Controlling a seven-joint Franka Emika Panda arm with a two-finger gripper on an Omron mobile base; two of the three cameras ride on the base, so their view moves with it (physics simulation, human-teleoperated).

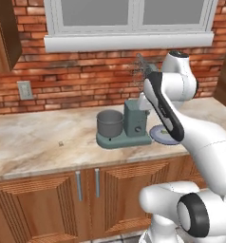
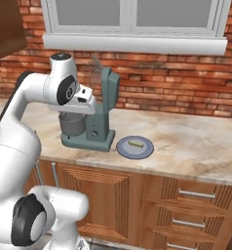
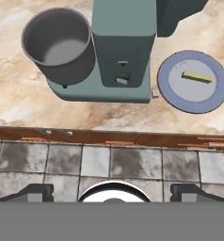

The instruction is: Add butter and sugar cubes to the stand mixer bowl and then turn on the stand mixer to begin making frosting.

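The stand mixer bowl (image 3: pixel 60 44) is sitting upright on the left end of the stand mixer (image 3: pixel 121 52) base, mouth facing up, and nothing is showing inside it but its bare grey floor. The mixer is standing on the marble counter (image 1: pixel 34 142) near the brick wall, its oval base running lengthwise along the counter, with the boxy column at the right end and its knobs facing the cabinet fronts. Its head is tilting up and back, the wire whisk (image 2: pixel 94 68) lifted clear above the bowl. Just to the right of the base, a flat blue-grey plate (image 3: pixel 172 87) is lying on the counter, carrying a single yellow butter stick (image 3: pixel 197 76) lying flat, its long axis running across the plate. The gripper (image 3: pixel 112 190) is hanging above the counter's front edge with its fingertips (image 3: pixel 36 192) spread wide, holding nothing
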